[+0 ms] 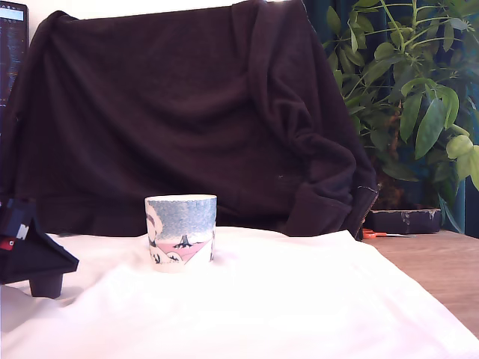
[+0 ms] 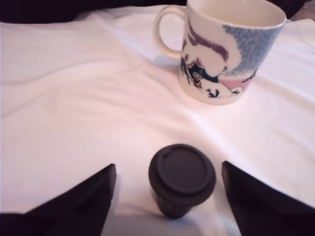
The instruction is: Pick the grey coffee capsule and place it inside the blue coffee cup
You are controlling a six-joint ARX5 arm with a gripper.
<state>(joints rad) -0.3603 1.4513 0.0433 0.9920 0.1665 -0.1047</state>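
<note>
In the wrist view the grey coffee capsule (image 2: pixel 182 178) stands on the white cloth with its wide flat end up. My gripper (image 2: pixel 167 169) is open, one dark finger on each side of the capsule and a gap to both. Beyond it stands the blue coffee cup (image 2: pixel 229 54), speckled blue and pink with a white rim, and this view shows a handle on it. In the exterior view the cup (image 1: pixel 180 228) sits mid-table and my gripper (image 1: pixel 36 263) is low at the exterior view's left edge. The capsule is partly hidden in that view.
A white cloth (image 1: pixel 284 299) covers the table, rumpled into folds. A dark garment (image 1: pixel 187 112) hangs behind it. A leafy plant (image 1: pixel 419 90) and a dark box (image 1: pixel 404 221) stand at the exterior view's right, by the bare wooden tabletop (image 1: pixel 441 269).
</note>
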